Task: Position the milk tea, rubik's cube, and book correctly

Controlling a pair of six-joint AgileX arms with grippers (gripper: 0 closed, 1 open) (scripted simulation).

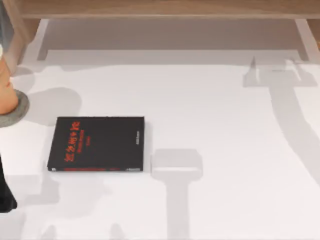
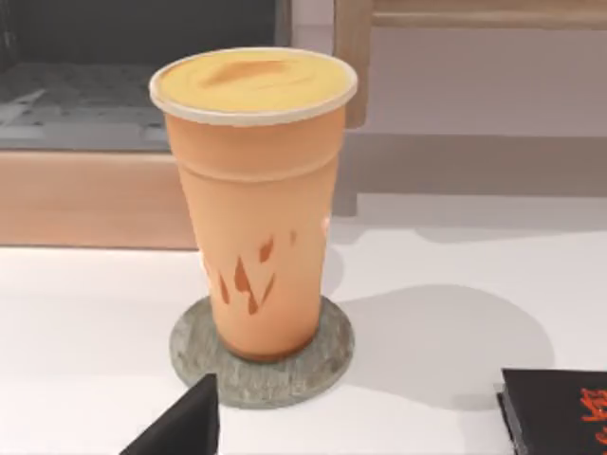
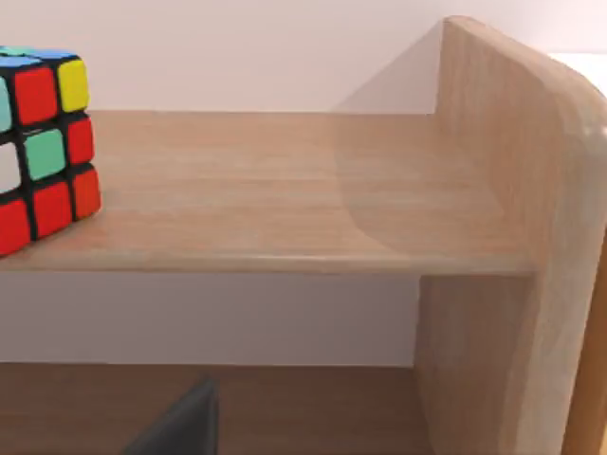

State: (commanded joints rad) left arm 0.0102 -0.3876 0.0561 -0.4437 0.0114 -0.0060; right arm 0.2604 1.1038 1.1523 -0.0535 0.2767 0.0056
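The milk tea [image 2: 254, 199], a tall orange-brown cup with a paler top, stands upright on a round grey coaster [image 2: 313, 365]. It sits at the table's far left edge [image 1: 5, 92]. A dark part of my left gripper [image 2: 185, 427] is just in front of the coaster, apart from the cup. The rubik's cube [image 3: 38, 142] rests on a wooden shelf board [image 3: 285, 204]. A dark part of my right gripper [image 3: 185, 422] hangs below that board, off to the side of the cube. The book with the black cover is in view.
A black book with red lettering [image 1: 97, 144] lies flat on the white table, left of centre; its corner [image 2: 555, 412] lies near the coaster. The wooden shelf [image 1: 165, 9] runs along the back, with an upright side panel [image 3: 503, 246]. My left arm [image 1: 4, 192] shows at the left edge.
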